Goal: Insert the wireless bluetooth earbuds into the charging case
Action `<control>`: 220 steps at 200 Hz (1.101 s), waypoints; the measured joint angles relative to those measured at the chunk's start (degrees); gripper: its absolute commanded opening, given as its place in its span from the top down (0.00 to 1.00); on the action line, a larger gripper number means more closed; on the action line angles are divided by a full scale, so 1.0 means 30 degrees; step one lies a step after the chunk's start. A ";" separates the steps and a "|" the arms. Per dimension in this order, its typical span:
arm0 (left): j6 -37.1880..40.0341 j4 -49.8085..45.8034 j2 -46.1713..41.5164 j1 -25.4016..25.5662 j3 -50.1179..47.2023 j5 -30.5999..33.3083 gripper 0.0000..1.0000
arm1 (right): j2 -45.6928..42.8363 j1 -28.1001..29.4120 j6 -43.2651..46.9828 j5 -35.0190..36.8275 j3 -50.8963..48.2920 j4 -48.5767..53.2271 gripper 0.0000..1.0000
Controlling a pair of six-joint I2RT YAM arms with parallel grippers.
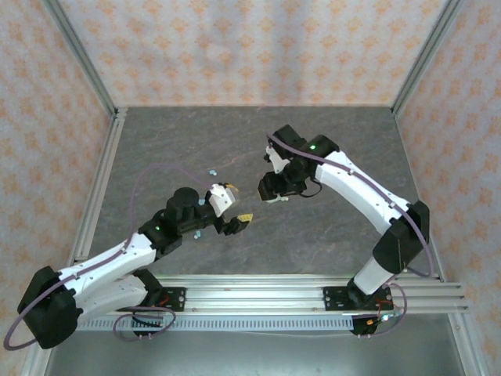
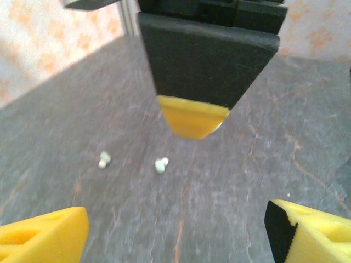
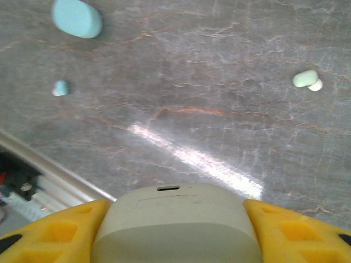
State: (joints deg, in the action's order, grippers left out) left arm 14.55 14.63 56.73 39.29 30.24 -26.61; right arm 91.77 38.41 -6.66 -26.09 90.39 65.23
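Top cam first: the left gripper point(image 1: 237, 205) is about mid-table with its yellow-tipped fingers apart. The right gripper point(image 1: 268, 190) faces it from just across, close but not touching, and from up here I can't tell how its jaws stand. Two tiny pale specks point(image 1: 213, 170) lie on the grey stone-look table point(image 1: 337, 141) just past the left gripper. A few pale blue bits point(image 1: 197, 233) sit right beside the left arm, too small to call earbud or case. Left wrist cam: the left gripper point(image 2: 178, 233) is spread wide with nothing between its yellow fingers. A black wedge point(image 2: 208, 60) with a yellow tip hangs down from the top edge. On the table past it are a mint earbud point(image 2: 103, 159) and a second mint earbud point(image 2: 161, 165), near each other but apart, both loose on the surface. Right wrist cam: the right gripper point(image 3: 176, 244) is pinching a pale greenish case point(image 3: 175, 211), with a yellow finger pressed on each side. The case top has a small dark slot and a faint line, and any lettering is too blurry to read. Further out, a blue case point(image 3: 77, 17) lies on the table with a blue earbud point(image 3: 60, 87) near it, not touching. Another mint earbud point(image 3: 307, 80) lies well off to the right. A metal rail point(image 3: 49, 164) cuts across the lower left corner.
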 measured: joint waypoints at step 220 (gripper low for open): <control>0.0044 0.2659 0.4969 0.1661 0.4000 -0.1151 0.48 | -0.0386 -0.0299 -0.0845 -0.3177 0.1370 0.1938 0.45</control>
State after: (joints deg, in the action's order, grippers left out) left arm 14.68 22.61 71.64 44.27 42.24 -30.06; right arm 90.61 37.52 -9.19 -35.62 94.50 71.05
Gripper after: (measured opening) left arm 0.551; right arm 0.555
